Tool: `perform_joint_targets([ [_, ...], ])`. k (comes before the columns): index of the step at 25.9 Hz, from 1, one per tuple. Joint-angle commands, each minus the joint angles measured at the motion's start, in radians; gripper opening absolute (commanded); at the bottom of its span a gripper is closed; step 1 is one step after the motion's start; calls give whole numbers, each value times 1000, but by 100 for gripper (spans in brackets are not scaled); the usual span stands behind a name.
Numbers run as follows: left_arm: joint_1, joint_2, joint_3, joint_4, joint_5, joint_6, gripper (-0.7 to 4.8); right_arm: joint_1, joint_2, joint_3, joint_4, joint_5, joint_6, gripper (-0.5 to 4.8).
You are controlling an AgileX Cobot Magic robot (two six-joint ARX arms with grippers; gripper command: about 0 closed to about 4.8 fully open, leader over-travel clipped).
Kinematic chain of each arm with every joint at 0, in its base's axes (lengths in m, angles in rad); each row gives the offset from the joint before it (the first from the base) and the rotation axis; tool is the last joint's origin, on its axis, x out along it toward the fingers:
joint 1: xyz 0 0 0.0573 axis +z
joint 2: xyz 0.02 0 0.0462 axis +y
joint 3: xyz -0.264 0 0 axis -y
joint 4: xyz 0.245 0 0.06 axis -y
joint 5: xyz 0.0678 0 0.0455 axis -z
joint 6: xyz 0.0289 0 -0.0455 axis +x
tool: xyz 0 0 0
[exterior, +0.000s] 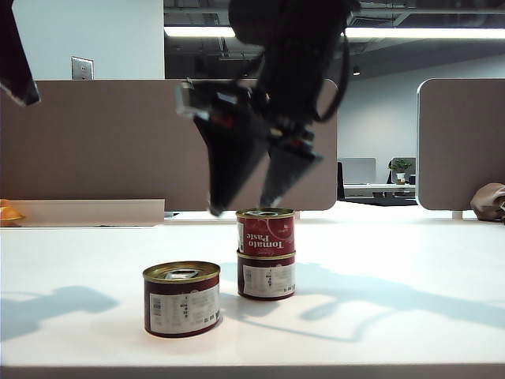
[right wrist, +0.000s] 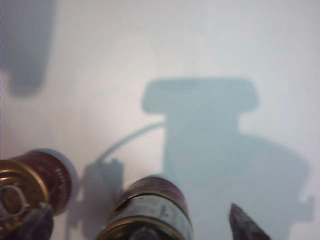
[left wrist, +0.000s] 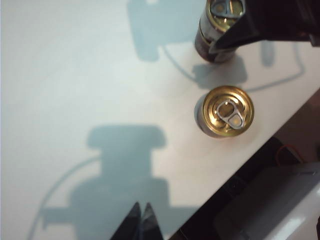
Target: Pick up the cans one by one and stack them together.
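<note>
Two cans stand stacked mid-table: the top can (exterior: 266,231) shows its red label upside down, and the bottom can (exterior: 267,276) shows its white panel. A third can (exterior: 181,298) (left wrist: 225,111) (right wrist: 30,185) stands alone, nearer the front and to the left. My right gripper (exterior: 241,207) (right wrist: 140,227) hangs just above the stack (right wrist: 152,212) (left wrist: 215,30). It is open, with one finger (right wrist: 244,225) wide on each side of the top can and not touching it. My left gripper (left wrist: 141,209) is shut and empty, high over bare table at the left; only part of it (exterior: 17,75) shows in the exterior view.
An orange object (exterior: 9,213) lies at the far left by a low white ledge. A brown bundle (exterior: 489,201) sits at the far right. Grey partition panels (exterior: 95,142) stand behind the table. The table's front edge (left wrist: 235,175) runs close to the single can.
</note>
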Motion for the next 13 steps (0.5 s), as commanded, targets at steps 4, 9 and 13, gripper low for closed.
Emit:
perform_joint_targets([
  [4,-2,-2,2,34,16,-7,-6,5,-23,96,-166,2,0,224],
  [9,-2,-2,2,84,24,-7,-6,4,-100,97,-185,3,-5,90],
  [13,-2,0,2,109,83,-8,-6,4,-161,97,-185,3,-5,18],
])
